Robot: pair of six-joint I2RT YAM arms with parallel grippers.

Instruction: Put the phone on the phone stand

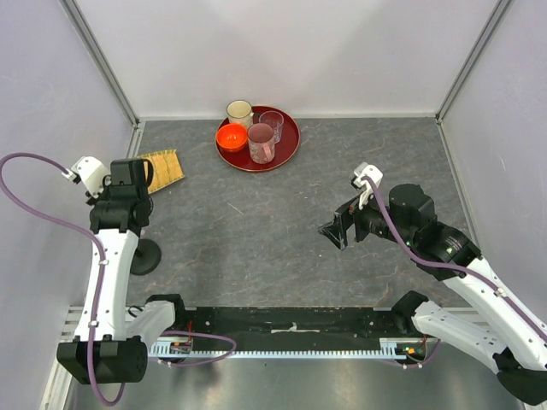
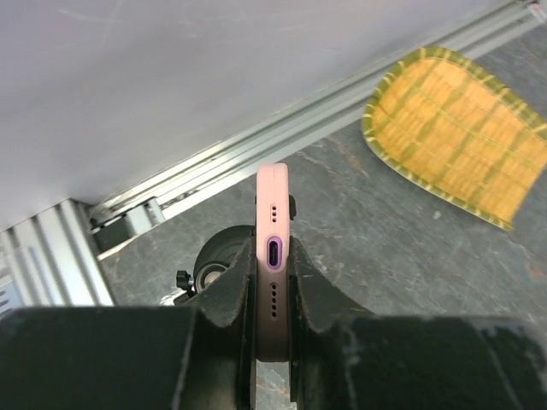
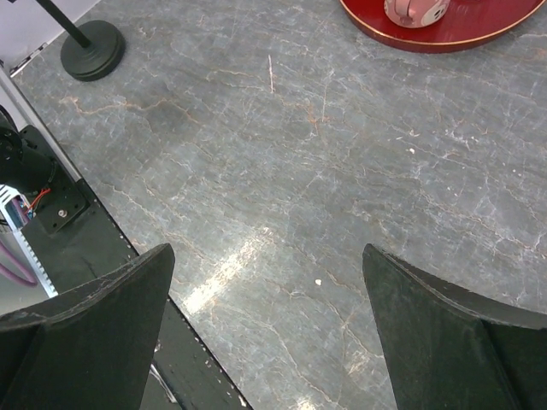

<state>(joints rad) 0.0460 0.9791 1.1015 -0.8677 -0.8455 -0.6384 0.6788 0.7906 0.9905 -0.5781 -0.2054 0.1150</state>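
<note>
Phone (image 2: 273, 213) being pinched close to phone stand (image 2: 214, 260)

Left gripper (image 2: 272, 286) is sitting at the lower centre of the left wrist view, its fingers (image 2: 226, 295) pinching the pink-cased phone by its two faces, with the charging port facing the camera. The black phone stand is standing on the table (image 2: 385, 248) just behind the phone, toward the lower left. Right gripper (image 1: 336, 231) is hovering over the table at mid right of the top view, fingers spread wide and holding nothing.

The phone (image 2: 273, 248) hides part of the phone stand (image 2: 218, 259).
</note>
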